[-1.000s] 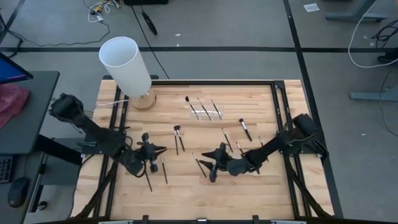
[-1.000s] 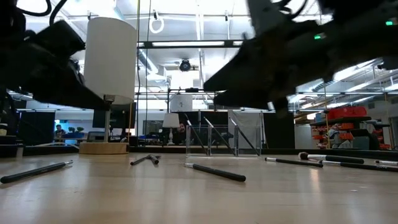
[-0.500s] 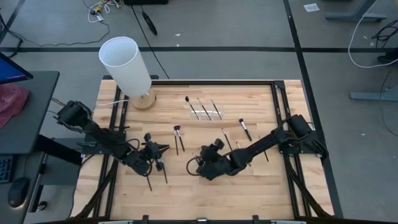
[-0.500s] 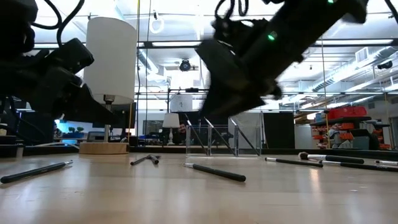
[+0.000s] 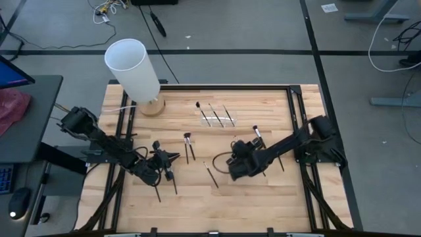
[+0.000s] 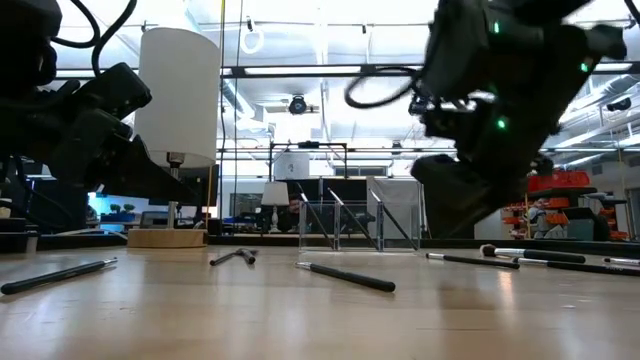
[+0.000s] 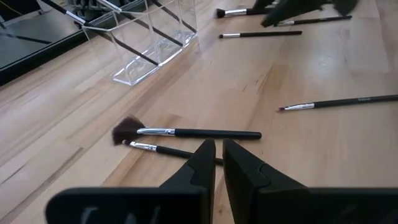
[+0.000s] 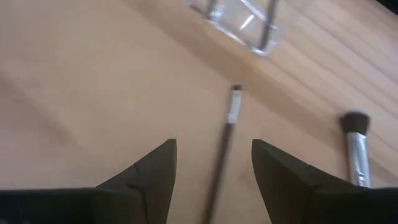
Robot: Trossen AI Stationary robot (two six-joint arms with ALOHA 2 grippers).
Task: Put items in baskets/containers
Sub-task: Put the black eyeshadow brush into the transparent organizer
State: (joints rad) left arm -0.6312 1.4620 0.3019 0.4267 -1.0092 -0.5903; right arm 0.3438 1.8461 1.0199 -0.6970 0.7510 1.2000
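Thin dark brushes lie flat about the table; three stand slanted in the clear plastic holder (image 5: pixel 217 117), which also shows in the left wrist view (image 7: pixel 149 43). My right gripper (image 5: pixel 235 146) hangs open above the table, pointing toward the far edge. Its fingers stand on either side of a slim brush (image 8: pixel 225 140) without touching it, and the holder (image 8: pixel 242 15) lies beyond. My left gripper (image 5: pixel 172 158) is shut and holds nothing. It hovers just short of a fan brush (image 7: pixel 186 132) and a thinner brush (image 7: pixel 168 150) lying side by side.
A tall white cylinder on a wooden base (image 5: pixel 135 72) stands at the far left corner. More brushes lie near the left gripper (image 5: pixel 173 179), at the middle (image 5: pixel 210 174) and right of the holder (image 5: pixel 258 136). Bare wood lies along the near edge.
My right gripper first swung toward the table's left and near side. It then came back to the right and toward the far edge, and now hangs over the slim brush near the holder. The brushes have stayed where they were.
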